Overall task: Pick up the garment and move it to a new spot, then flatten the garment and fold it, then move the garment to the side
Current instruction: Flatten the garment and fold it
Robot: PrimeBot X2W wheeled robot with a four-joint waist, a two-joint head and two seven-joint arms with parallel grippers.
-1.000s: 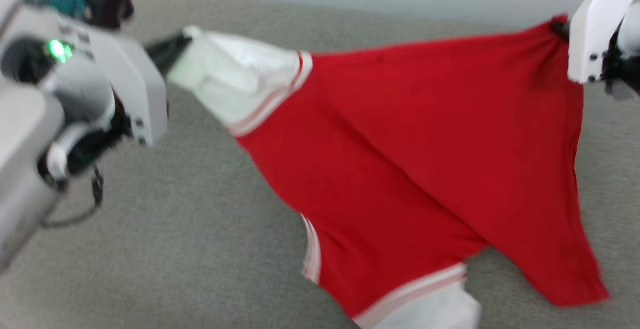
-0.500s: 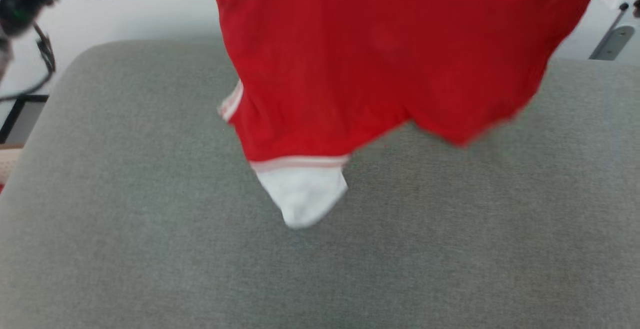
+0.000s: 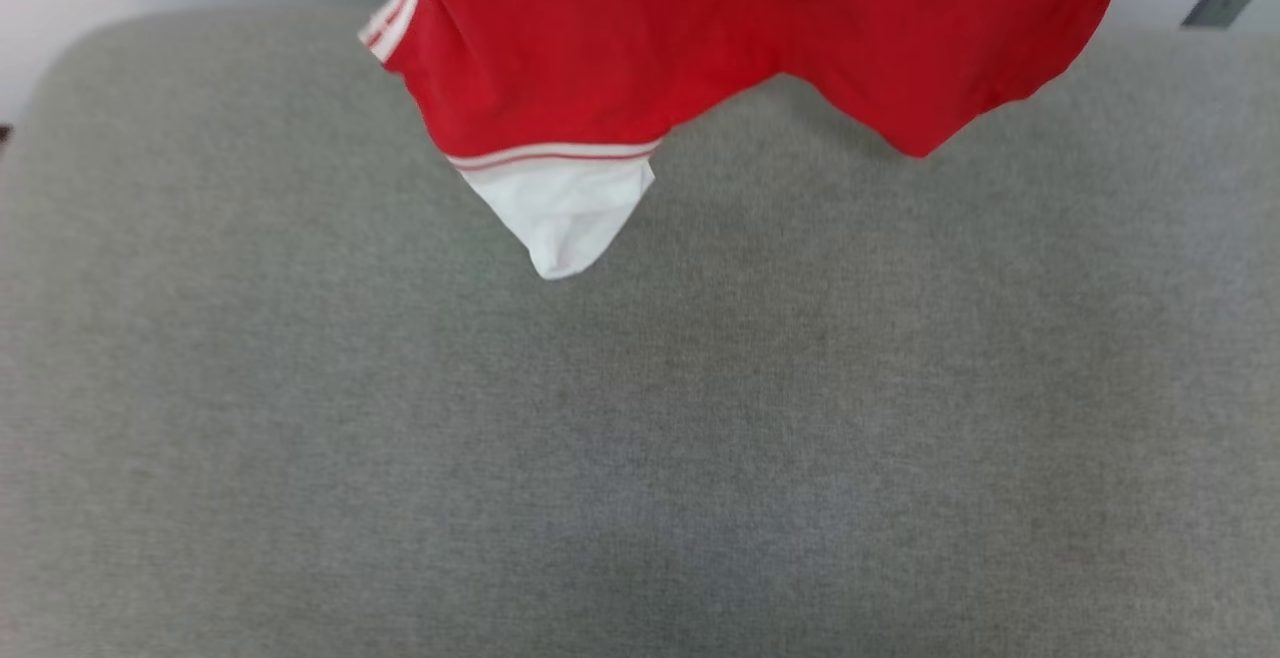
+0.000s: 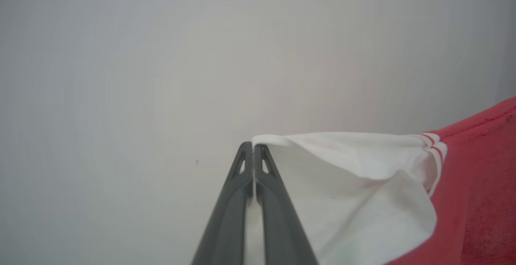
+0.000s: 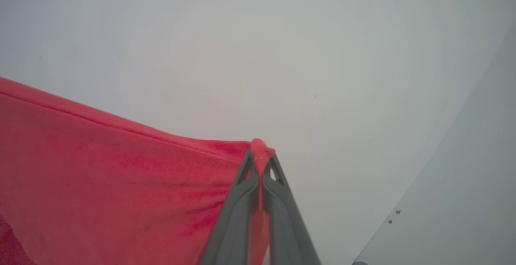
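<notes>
The garment [image 3: 700,28] hangs above the grey padded surface [image 3: 640,458], spread between the two grippers, with one white sleeve [image 3: 560,208] and a red corner dangling lowest. The left gripper [image 4: 252,147] is pinched tight on the edge of the other sleeve, which drapes off to its right in the left wrist view. The right gripper [image 5: 262,158] is clamped on a bunched red corner, and the red cloth stretches away to its left against a pale wall [image 5: 242,55].

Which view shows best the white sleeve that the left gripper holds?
The left wrist view: the held sleeve is sharp, its edge pinched in the left gripper. The head view shows the garment with its other sleeve hanging; the right wrist view, red cloth.
</notes>
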